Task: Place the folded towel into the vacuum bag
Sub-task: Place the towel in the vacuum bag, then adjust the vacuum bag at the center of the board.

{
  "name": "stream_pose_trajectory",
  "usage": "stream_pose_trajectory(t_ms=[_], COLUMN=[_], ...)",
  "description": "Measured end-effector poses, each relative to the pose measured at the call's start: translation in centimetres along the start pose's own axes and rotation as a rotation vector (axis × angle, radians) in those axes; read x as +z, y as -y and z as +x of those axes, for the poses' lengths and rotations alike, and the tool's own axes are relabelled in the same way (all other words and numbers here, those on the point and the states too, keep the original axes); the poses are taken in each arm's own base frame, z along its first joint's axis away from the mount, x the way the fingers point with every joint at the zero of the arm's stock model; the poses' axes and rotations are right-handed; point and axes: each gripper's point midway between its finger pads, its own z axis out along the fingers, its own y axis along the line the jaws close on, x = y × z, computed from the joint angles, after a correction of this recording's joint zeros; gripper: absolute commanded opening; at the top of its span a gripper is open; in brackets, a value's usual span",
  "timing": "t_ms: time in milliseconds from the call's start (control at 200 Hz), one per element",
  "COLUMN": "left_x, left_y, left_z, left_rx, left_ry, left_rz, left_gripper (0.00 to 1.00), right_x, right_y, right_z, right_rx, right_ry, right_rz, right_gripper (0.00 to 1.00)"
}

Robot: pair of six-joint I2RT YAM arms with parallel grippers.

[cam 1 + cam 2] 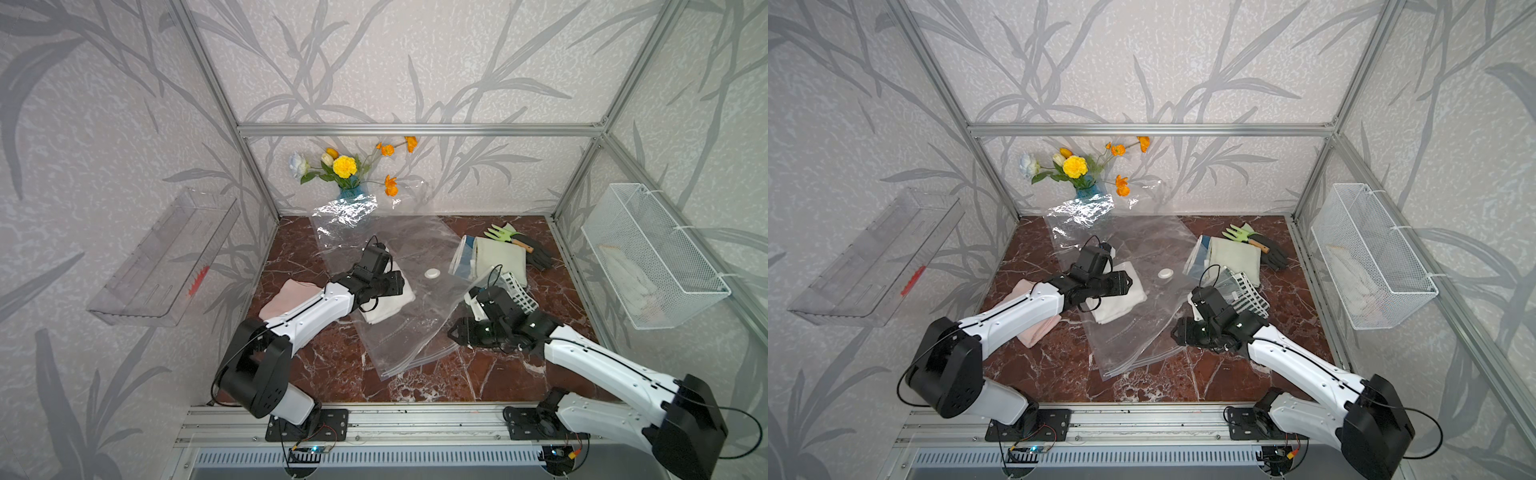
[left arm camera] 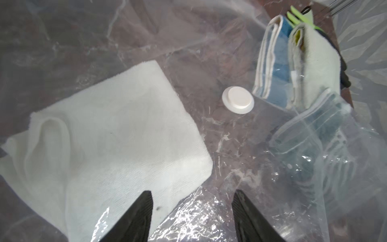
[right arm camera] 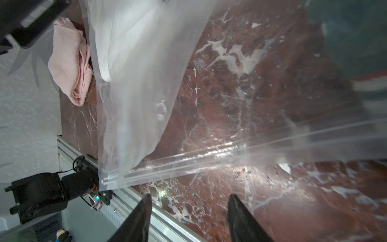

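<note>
Top views, left arm [image 1: 309, 309] covers towel [image 1: 390, 308], perhaps bagged

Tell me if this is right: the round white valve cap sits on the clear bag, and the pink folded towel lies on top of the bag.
Not quite. The valve cap does sit on the vacuum bag, but the pink towel lies on the table beside the bag, not on top of it. The right wrist view shows it.
</note>
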Motion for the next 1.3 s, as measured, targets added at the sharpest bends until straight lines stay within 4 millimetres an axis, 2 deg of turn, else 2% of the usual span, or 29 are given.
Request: stream_pose_trajectory(t_ms=[60,150,215,275,315,395,500,560,660,775,855,935,1045,1150,1250,1300], left_x=[0.8,1.8,2.1,2.3,2.3,2.1,1.8,1.7,1.8,2.0,2.2,1.8,-0.1,-4.1,-8.3,-10.6], left_y=[-0.7,-1.6,-2.3,-3.2,-3.9,-5.5,-6.8,-7.5,-9.5,-11.1,-11.0,-10.9,-11.5,-14.1,-17.1,-18.6], left_z=[1.0,2.2,3.0,3.9,4.4,5.6,5.9,6.0,6.1,5.5,4.6,3.9,2.7,0.6,-0.7,-0.8], left_rx=[-0.017,-0.039,-0.055,-0.067,-0.076,-0.1,-0.127,-0.15,-0.212,-0.262,-0.26,-0.249,-0.269,-0.357,-0.453,-0.497], left_ry=[-0.027,-0.056,-0.074,-0.083,-0.088,-0.102,-0.093,-0.091,-0.087,-0.085,-0.081,-0.074,-0.046,0.04,0.145,0.2], left_rz=[-0.022,-0.047,-0.069,-0.098,-0.122,-0.184,-0.239,-0.255,-0.286,-0.305,-0.305,-0.306,-0.306,-0.327,-0.376,-0.414], left_gripper=[0.62,0.62,0.62,0.62,0.62,0.62,0.62,0.62,0.62,0.62,0.61,0.62,0.62,0.62,0.62,0.62], right_x=[-2.5,-6.0,-7.0,-6.5,-5.3,-1.4,5.7,9.9,15.8,20.9,23.7,25.1,25.0,24.6,23.8,23.4], right_y=[-0.3,-2.0,-3.1,-3.9,-4.1,-4.5,-5.6,-7.2,-10.6,-13.7,-14.2,-13.0,-11.2,-9.1,-8.8,-9.7], right_z=[-0.5,-3.1,-5.0,-6.2,-6.9,-8.4,-10.6,-11.5,-12.5,-12.9,-12.9,-13.4,-15.1,-17.2,-17.7,-17.3], right_rx=[-0.03,-0.081,-0.123,-0.155,-0.168,-0.18,-0.193,-0.217,-0.262,-0.283,-0.28,-0.247,-0.198,-0.175,-0.21,-0.241], right_ry=[0.026,0.089,0.119,0.116,0.103,0.047,-0.036,-0.067,-0.09,-0.105,-0.117,-0.124,-0.095,-0.051,-0.046,-0.055], right_rz=[0.009,0.005,0.009,0.012,0.02,0.039,0.064,0.054,0.007,-0.05,-0.055,-0.034,0.0,0.052,0.069,0.071], right_gripper=[0.48,0.46,0.42,0.39,0.37,0.35,0.33,0.32,0.31,0.3,0.3,0.3,0.29,0.31,0.37,0.45])
